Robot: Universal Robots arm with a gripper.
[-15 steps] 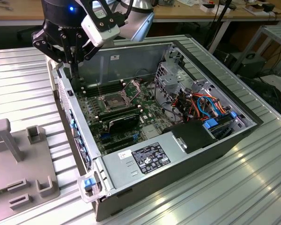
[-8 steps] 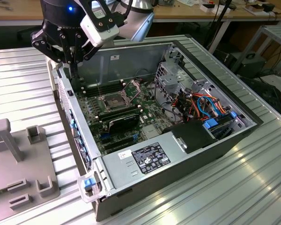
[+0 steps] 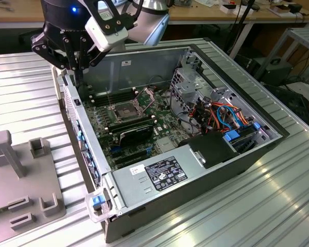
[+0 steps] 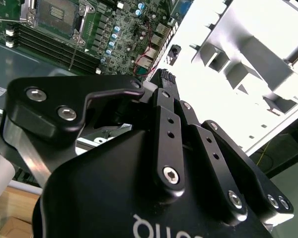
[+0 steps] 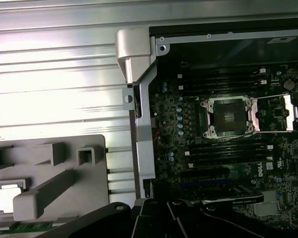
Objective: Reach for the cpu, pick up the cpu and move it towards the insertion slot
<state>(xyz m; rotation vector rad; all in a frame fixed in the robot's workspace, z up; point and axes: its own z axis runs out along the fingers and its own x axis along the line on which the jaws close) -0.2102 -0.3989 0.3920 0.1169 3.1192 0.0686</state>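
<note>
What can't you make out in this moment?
- cpu, first wrist view: washed pale by glare in the grey fixture, no surface detail.
- insertion slot, second wrist view: cut off by the picture's edge.
- gripper, second wrist view: its own body blocks whether it holds anything.

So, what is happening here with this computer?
A robot arm's claw hangs above the rim of an open computer case. The small square chip is not picked up yet: it lies in a pocket of the grey tray beside the case. The socket on the board has no chip in it.
</note>
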